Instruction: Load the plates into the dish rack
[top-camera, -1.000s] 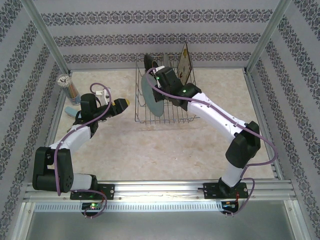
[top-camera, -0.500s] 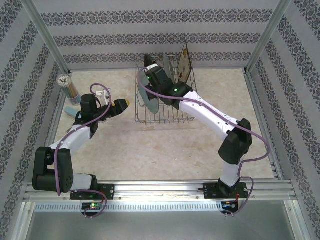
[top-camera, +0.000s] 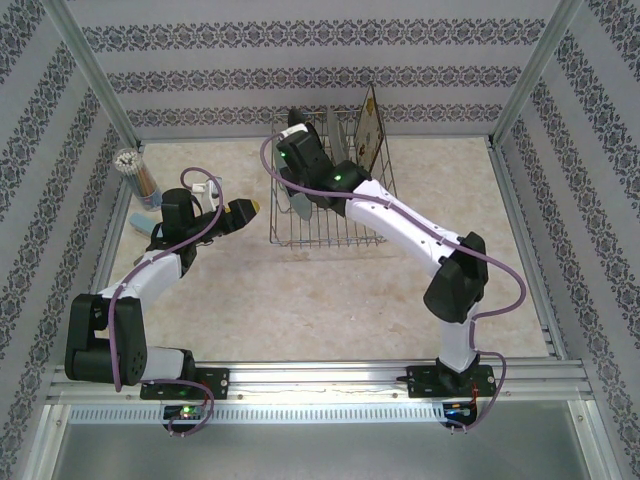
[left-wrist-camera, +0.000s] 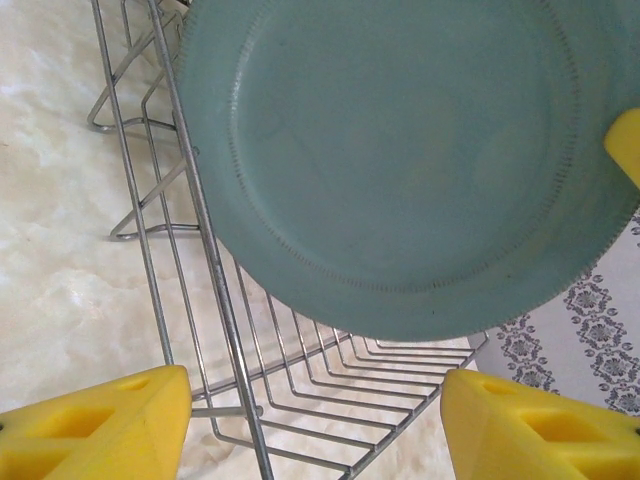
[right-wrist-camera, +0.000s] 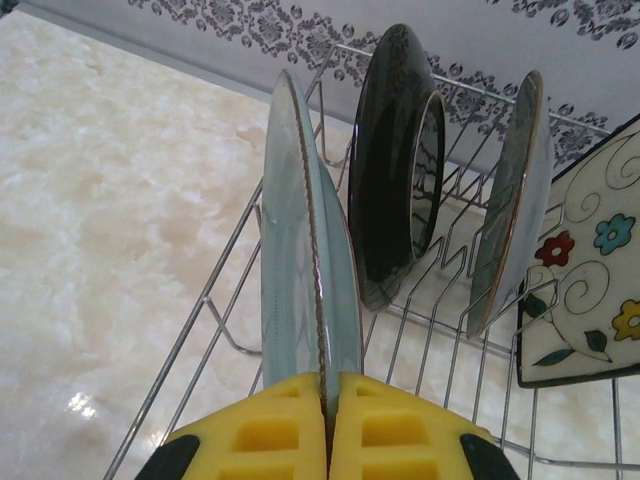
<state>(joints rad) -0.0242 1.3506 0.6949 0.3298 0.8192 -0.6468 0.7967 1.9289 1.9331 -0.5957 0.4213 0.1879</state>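
While our left end effector (top-camera: 245, 207) waits open near the dish rack (top-camera: 300, 238), our right end effector (right-wrist-camera: 328, 390) is swinging the pinched light-blue plate (right-wrist-camera: 300, 250) upright toward the leftmost slot. We judge that lowering and release remain.

We see bright, even light from overhead on the desk (top-camera: 300, 300), with only faint shadows beneath the arms. The metal rail (top-camera: 330, 372) at 6 o'clock glares white. In the right wrist view a small glint marks the desk at 8 o'clock. There the yellow fingers (right-wrist-camera: 270, 435) blur, while the light-blue plate (right-wrist-camera: 290, 250) is sharp.
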